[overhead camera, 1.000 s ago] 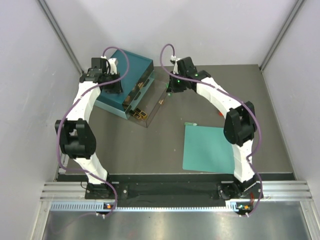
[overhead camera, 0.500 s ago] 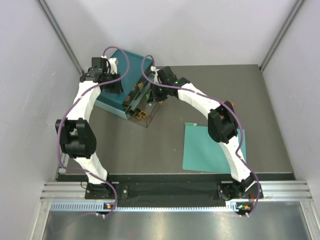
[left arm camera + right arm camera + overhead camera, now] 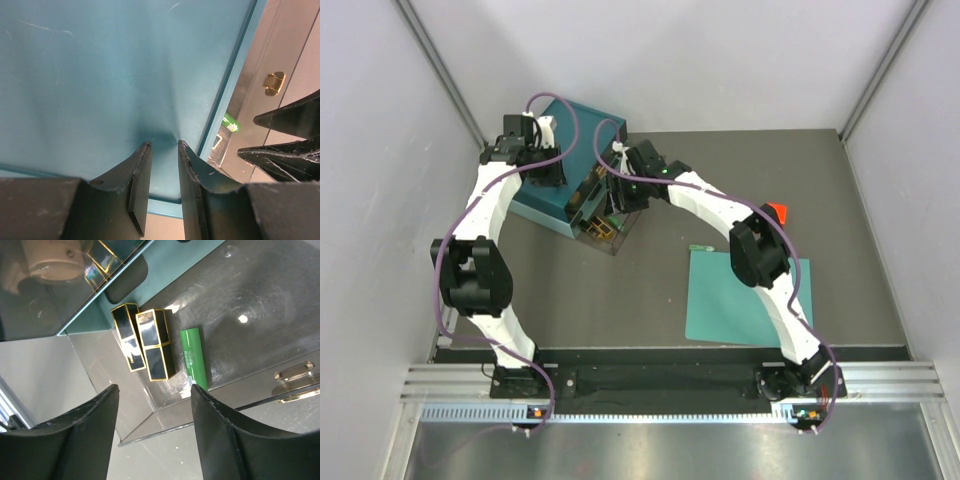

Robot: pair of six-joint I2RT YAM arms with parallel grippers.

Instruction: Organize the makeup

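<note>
My right gripper (image 3: 614,203) (image 3: 152,396) hangs open over a clear pulled-out drawer (image 3: 150,427) of the teal organizer box (image 3: 592,125). In that drawer lie a slim green tube (image 3: 194,359) and two black gold-edged cases (image 3: 155,346). A beige round jar (image 3: 52,261) shows through the drawer above. My left gripper (image 3: 540,172) (image 3: 164,159) rests tip-down on the box's teal top (image 3: 100,75), its jaws a narrow gap apart with nothing between them. The green tube (image 3: 231,122) also shows in the left wrist view.
A flat teal mat (image 3: 740,295) lies at the right front. A small red cube (image 3: 775,212) sits beyond it, behind my right arm. A small green item (image 3: 700,248) lies by the mat's far left corner. The drawer fronts carry gold knobs (image 3: 274,83).
My right gripper has swung left over the open drawer and its jaws have opened. The left arm has not moved.
</note>
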